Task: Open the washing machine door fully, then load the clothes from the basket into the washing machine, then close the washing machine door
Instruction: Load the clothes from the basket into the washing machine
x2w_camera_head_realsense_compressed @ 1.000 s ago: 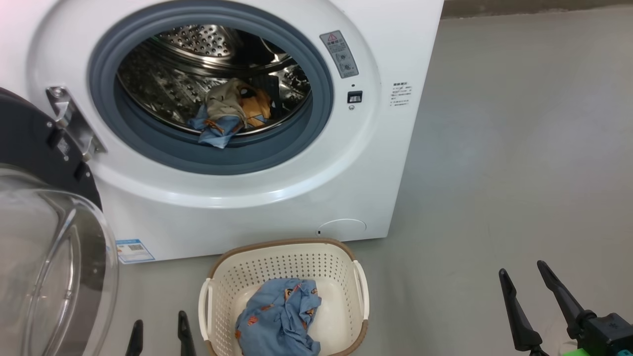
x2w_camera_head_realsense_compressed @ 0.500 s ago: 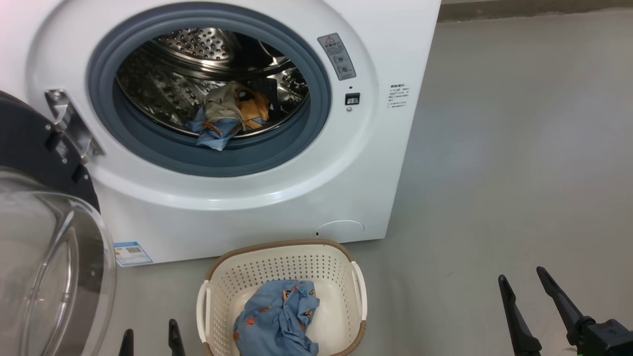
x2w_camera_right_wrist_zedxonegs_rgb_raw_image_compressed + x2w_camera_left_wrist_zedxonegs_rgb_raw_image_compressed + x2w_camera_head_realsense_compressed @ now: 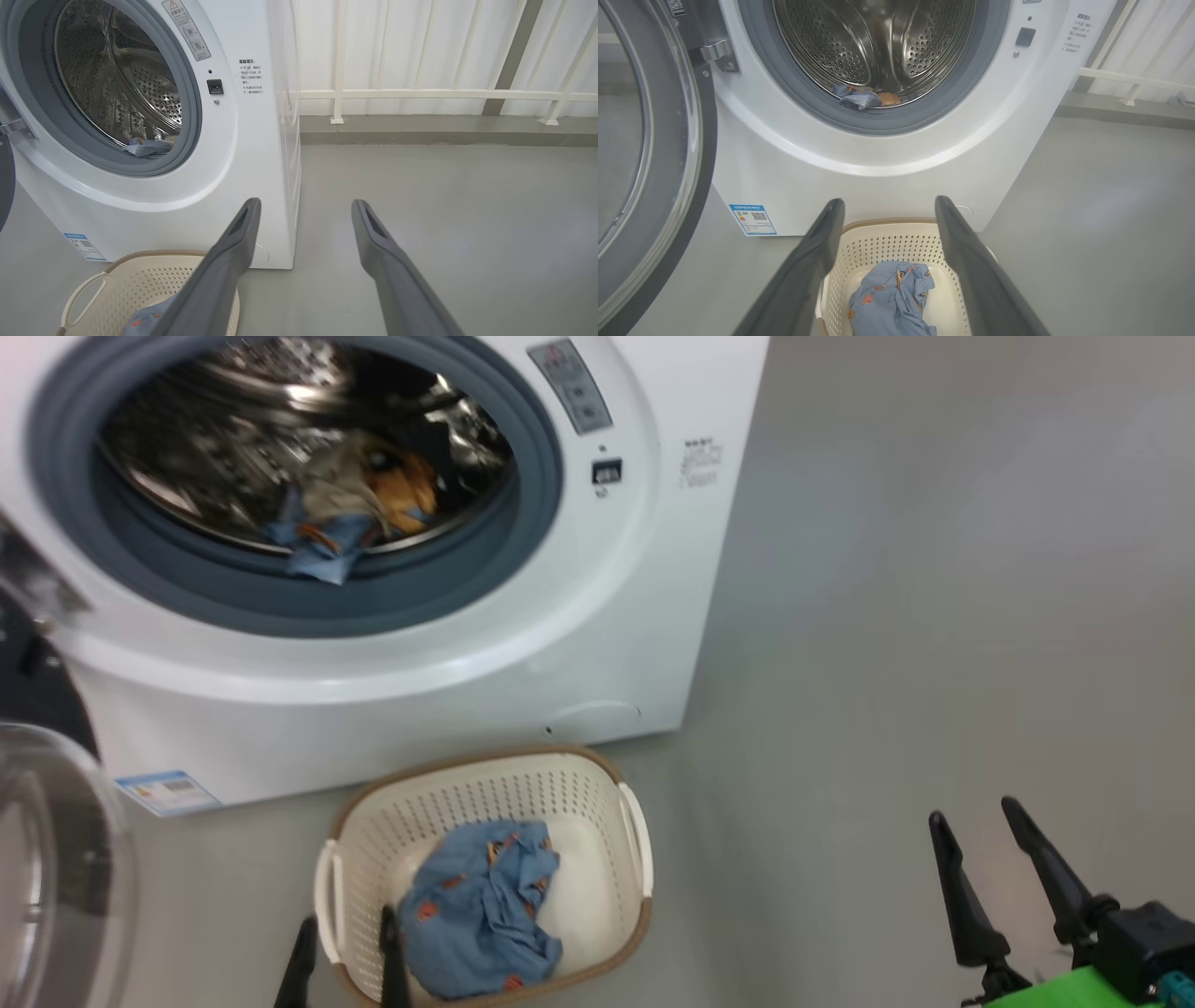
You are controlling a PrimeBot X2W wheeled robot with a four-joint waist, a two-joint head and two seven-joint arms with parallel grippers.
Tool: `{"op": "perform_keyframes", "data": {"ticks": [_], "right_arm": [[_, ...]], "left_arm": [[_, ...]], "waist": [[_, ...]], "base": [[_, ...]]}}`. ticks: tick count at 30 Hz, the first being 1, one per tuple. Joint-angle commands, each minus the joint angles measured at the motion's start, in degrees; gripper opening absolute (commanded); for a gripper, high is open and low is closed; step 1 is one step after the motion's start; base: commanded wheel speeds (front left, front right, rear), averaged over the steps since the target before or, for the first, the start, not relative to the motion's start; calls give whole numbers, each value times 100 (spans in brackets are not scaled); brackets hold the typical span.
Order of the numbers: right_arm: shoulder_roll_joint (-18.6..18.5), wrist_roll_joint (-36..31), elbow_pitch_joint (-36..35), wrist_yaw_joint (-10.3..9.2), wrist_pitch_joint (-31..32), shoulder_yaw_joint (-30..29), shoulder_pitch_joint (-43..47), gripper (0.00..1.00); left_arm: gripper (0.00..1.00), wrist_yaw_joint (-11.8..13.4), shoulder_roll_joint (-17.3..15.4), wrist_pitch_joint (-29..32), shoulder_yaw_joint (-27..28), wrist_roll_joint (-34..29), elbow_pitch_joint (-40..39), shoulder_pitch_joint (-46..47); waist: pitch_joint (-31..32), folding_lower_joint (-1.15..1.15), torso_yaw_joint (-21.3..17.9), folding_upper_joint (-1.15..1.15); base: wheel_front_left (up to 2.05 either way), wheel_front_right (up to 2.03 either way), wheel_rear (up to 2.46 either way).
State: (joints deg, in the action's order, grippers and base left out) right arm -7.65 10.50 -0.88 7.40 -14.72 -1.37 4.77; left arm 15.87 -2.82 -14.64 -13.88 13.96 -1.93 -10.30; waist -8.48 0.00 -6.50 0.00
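Left gripper jaws wide apart, holding nothing, near basket; right gripper jaws wide apart, empty, over floor.

Smooth grey floor meets a low grey kerb; a cream-white metal railing stands on that kerb, white ribbed wall panels behind it.
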Motion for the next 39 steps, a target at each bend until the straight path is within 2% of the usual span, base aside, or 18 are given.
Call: {"op": "perform_keyframes", "data": {"ticks": [1,7,13,17,18,29,39], "right_arm": [[-72,73,-160,9,-28,109,-225,100],[-59,278,-131,9,-28,111,-609,100],[1,482,-65,9,-28,148,-1020,100],[30,595,-31,9,-28,195,-1273,100],[30,595,-31,9,-28,195,-1273,100],[-47,755,-41,9,-28,213,-1699,100],[-127,827,-72,9,-28,224,-1830,100]], "left_arm": [[100,13,-6,-36,112,13,52,367],[100,-126,-34,393,56,228,906,1207],[100,-138,-240,1017,166,248,1801,2106],[100,-237,-368,1247,329,397,2586,2776],[100,-237,-368,1247,329,397,2586,2776],[100,-460,-535,1760,567,757,4608,4059],[100,-480,-644,1758,797,1023,5801,4899]], "waist": [[-530,0,-349,0],[-1321,0,-764,0],[-2096,0,-1109,0],[-2527,0,-1250,0],[-2527,0,-1250,0],[-3364,0,-1372,0],[-3806,0,-1388,0]], "base": [[0,0,0],[0,0,0],[0,0,0],[0,0,0],[0,0,0],[0,0,0],[0,0,0]]}}
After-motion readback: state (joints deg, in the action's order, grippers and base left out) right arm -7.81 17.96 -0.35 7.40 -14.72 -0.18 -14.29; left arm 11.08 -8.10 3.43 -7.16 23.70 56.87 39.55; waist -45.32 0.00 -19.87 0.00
